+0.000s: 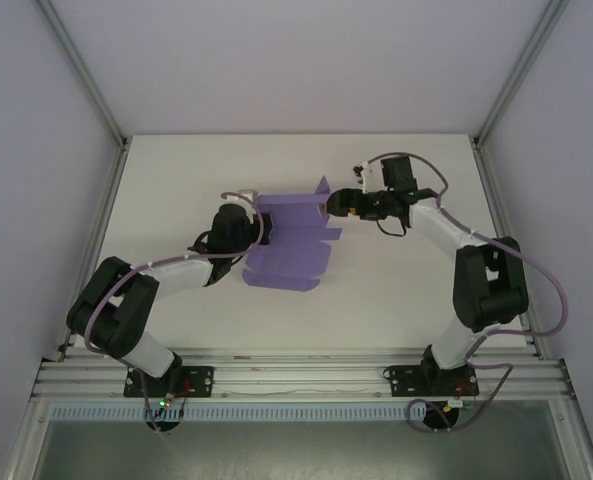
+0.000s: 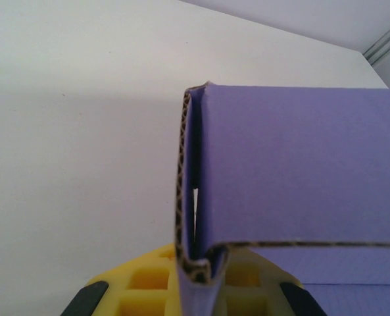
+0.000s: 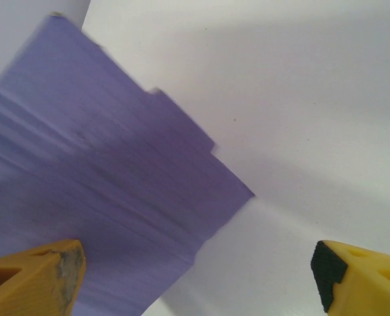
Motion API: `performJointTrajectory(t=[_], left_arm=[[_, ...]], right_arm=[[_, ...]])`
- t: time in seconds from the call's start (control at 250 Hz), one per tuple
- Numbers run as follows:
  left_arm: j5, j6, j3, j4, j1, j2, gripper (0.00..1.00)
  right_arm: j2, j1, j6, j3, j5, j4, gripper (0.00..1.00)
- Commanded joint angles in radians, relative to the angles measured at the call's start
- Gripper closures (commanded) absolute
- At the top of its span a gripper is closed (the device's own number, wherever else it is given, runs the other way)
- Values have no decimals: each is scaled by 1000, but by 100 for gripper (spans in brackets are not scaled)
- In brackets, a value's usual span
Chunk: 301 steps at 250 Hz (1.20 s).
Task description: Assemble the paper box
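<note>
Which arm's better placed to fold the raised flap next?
Right. The right gripper is open beside the raised flap; the left gripper is shut on the folded edge of the paper box, anchoring it.

Left wrist: box (image 2: 300,164) cut off right and bottom, left fingers (image 2: 148,282) mostly behind its fold. Right wrist: box (image 3: 83,184) blurred, runs off left and bottom edges.
</note>
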Motion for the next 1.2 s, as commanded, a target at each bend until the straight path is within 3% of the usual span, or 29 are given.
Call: performJointTrajectory(t=[0.0, 0.132, 0.24, 0.408, 0.895, 1.003, 1.199], left_arm=[[-50, 20, 21, -30, -8, -30, 100], [-107, 25, 38, -81, -8, -23, 100], [-111, 25, 37, -78, -8, -15, 100], [-118, 18, 54, -89, -9, -2, 100], [-106, 31, 93, -89, -24, 15, 100], [-169, 38, 127, -126, -49, 38, 100], [-243, 47, 142, -125, -98, 55, 100]], right_arm=[[-130, 8, -38, -23, 127, -28, 7], [-223, 5, -25, -35, 284, -41, 2], [-251, 6, -34, -26, 274, -35, 1], [-212, 18, -76, -8, 136, -27, 1], [-56, 130, -153, 17, 229, -14, 0], [-26, 178, -64, 18, 356, 60, 0], [-12, 271, 179, 5, 807, 161, 0]])
